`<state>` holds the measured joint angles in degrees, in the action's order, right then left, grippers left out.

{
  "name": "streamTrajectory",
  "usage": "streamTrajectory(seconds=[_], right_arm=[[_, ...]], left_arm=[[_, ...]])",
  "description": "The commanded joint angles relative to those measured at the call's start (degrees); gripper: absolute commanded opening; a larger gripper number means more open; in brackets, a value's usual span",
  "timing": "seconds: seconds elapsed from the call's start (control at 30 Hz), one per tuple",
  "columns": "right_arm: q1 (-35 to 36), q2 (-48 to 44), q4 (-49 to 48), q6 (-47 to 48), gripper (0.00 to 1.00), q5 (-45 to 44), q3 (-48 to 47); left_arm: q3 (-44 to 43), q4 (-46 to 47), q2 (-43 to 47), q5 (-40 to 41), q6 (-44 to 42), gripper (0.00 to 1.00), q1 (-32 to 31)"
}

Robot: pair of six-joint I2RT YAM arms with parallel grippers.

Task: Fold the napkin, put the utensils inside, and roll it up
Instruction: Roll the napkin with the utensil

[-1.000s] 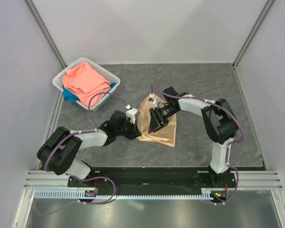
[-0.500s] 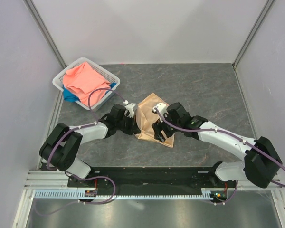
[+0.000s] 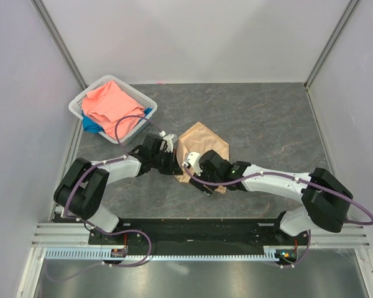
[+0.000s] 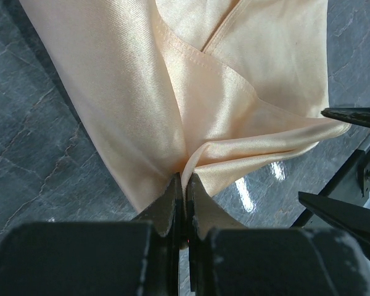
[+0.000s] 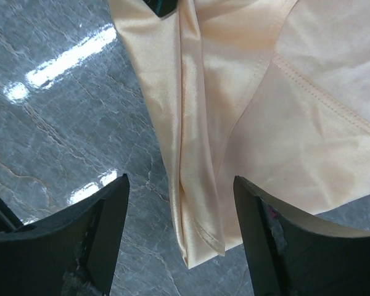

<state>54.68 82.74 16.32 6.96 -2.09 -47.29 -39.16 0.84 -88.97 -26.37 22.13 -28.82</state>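
the napkin (image 3: 204,139) lies folded on the grey table (image 3: 273,118), down and to the right of the white basket (image 3: 78,105) and well apart from it. the left gripper (image 4: 184,185) sits at the napkin's basket-side edge, its jaws pinched tight on a raised fold of the satin. the right gripper (image 5: 179,185) is spread wide and grips nothing, its fingers (image 5: 98,228) straddling the napkin's corner farthest from the basket. in the basket a coral-pink cloth (image 3: 112,104) lies over a blue cloth (image 3: 91,126).

Overhead plus two close napkin (image 4: 142,92) views
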Motion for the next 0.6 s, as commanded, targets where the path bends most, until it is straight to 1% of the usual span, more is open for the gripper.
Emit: streamTrajectory(seconds=[0.0,0.13,0.17,0.23,0.3,0.33,0.4,0.43,0.5,0.53,0.57], right_arm=[[1.39,3.21,0.91,1.91,0.75,-3.18,-0.79],[2.36,5.06,1.26,1.83,0.69,-5.73,-0.88],[2.45,5.41,1.44,1.83,0.65,-6.34,-0.96],[2.63,5.77,1.70,1.92,0.60,-7.32,-0.96],[2.63,6.55,1.79,2.09,0.53,-7.58,-0.88],[2.63,6.99,2.49,2.09,0.47,-7.58,-1.05],[2.63,8.74,3.19,2.18,0.40,-7.49,-1.58],[2.63,9.28,3.89,2.18,0.35,-6.71,-1.75],[2.63,10.68,4.42,2.35,0.30,-5.22,-2.37],[2.63,11.12,5.38,2.53,0.25,-4.16,-2.63],[2.63,11.48,5.83,2.62,0.23,-2.06,-2.90]], left_arm=[[-2.15,-0.49,-0.77,-2.11,1.69,0.02,0.52],[-2.33,-0.49,-0.68,-2.19,1.78,0.02,0.78],[-2.33,-0.49,-0.77,-2.19,1.78,0.02,0.69],[-2.24,-0.49,-0.77,-2.19,1.78,0.02,0.96],[-2.41,-0.49,-0.85,-2.37,1.78,0.02,0.96],[-2.50,-0.49,-0.86,-2.54,1.78,0.02,0.96],[-2.59,-0.49,-0.94,-3.25,1.51,0.02,1.04],[-2.50,-0.49,-0.77,-3.68,1.43,0.02,1.04],[-2.42,0.03,-0.77,-4.83,1.42,0.02,1.04],[-2.50,0.12,-0.59,-5.00,1.42,0.02,1.04],[-2.50,0.21,-0.42,-4.92,1.42,0.05,1.13]])
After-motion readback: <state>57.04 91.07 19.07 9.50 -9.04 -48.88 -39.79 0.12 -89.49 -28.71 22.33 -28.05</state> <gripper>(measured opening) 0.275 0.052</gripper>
